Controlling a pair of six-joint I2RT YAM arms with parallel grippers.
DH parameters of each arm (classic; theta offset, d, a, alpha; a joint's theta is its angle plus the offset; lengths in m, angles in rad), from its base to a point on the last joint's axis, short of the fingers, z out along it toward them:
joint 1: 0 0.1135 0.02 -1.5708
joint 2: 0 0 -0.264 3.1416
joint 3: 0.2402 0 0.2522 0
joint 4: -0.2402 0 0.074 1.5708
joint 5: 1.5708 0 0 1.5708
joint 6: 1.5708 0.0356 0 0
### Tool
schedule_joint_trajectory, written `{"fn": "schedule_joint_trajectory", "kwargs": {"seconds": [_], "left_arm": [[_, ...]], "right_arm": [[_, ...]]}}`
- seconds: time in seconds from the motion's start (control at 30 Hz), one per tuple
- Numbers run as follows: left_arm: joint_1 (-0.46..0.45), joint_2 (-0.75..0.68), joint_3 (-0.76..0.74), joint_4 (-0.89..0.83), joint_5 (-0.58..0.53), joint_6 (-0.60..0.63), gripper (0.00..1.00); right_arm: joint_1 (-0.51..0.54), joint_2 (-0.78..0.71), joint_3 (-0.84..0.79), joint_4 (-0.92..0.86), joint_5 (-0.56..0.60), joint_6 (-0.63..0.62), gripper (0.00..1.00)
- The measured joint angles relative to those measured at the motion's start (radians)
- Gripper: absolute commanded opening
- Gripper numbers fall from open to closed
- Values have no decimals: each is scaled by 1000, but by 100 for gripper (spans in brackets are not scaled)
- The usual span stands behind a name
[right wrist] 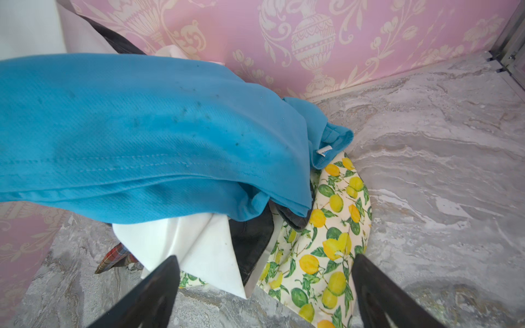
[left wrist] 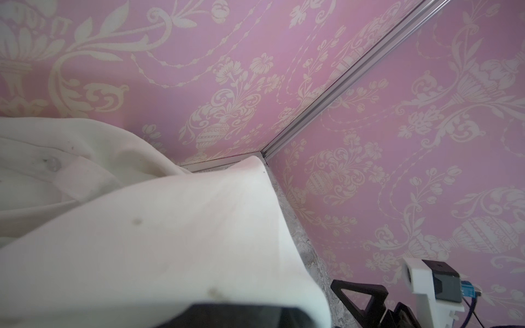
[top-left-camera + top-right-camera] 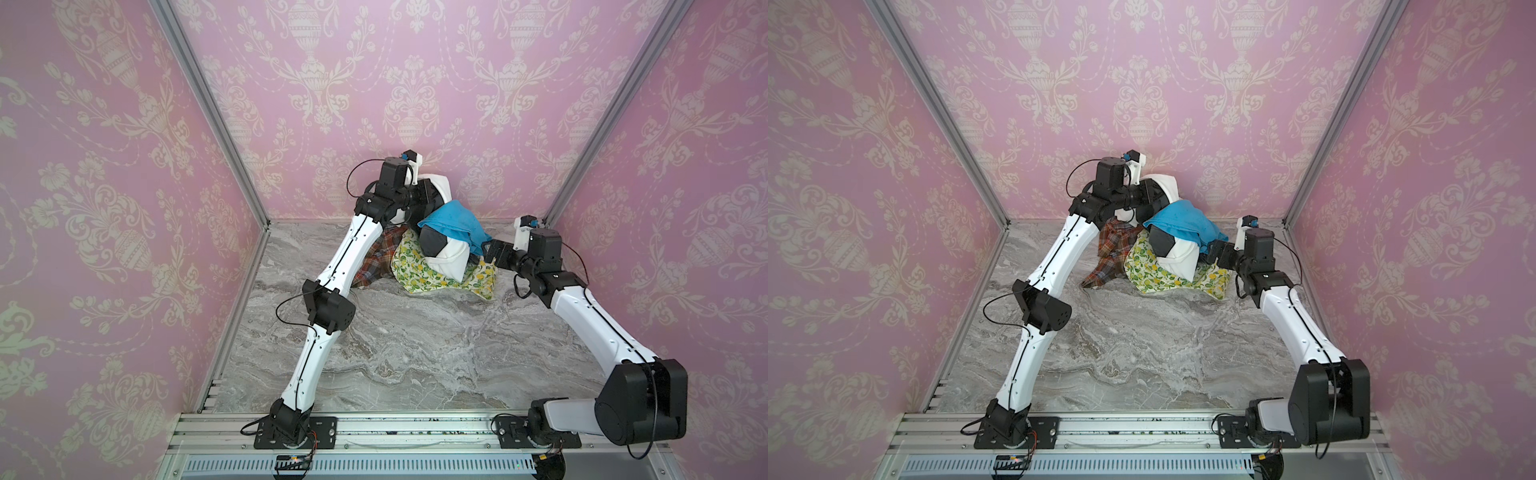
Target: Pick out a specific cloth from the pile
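Against pink walls (image 3: 415,83) patterned with cream urns, flowers and beaded swags, a pile (image 3: 1167,266) shows its colours: a bright blue cloth (image 1: 142,127) flecked with darker spots, a plain white sheet (image 3: 446,257), the charcoal, near-black cloth (image 3: 432,245), a lemon-print fabric (image 3: 415,272) of yellow fruit and green leaves on cream, and a red-brown plaid cloth (image 3: 376,257) with darker checks. The bench (image 3: 415,353) is grey marble veined with white and brown. The frame post (image 3: 210,108) is silver; the left arm (image 3: 357,249) and right arm (image 3: 598,320) are white with black joints.
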Motion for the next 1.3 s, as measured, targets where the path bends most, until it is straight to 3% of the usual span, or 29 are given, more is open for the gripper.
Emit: {"fn": "schedule_joint_trajectory", "kwargs": {"seconds": [0.67, 0.8, 0.93, 1.3], "left_arm": [[9, -196, -13, -85, 115, 56, 0], [20, -176, -23, -248, 123, 146, 0], [18, -154, -128, -375, 119, 253, 0], [-32, -149, -378, -563, 47, 501, 0]], "right_arm": [[1, 11, 3, 244, -156, 50, 95], [3, -5, 2, 235, -156, 49, 94], [3, -37, 2, 183, -142, 45, 94], [3, -48, 2, 40, -123, 21, 93]]}}
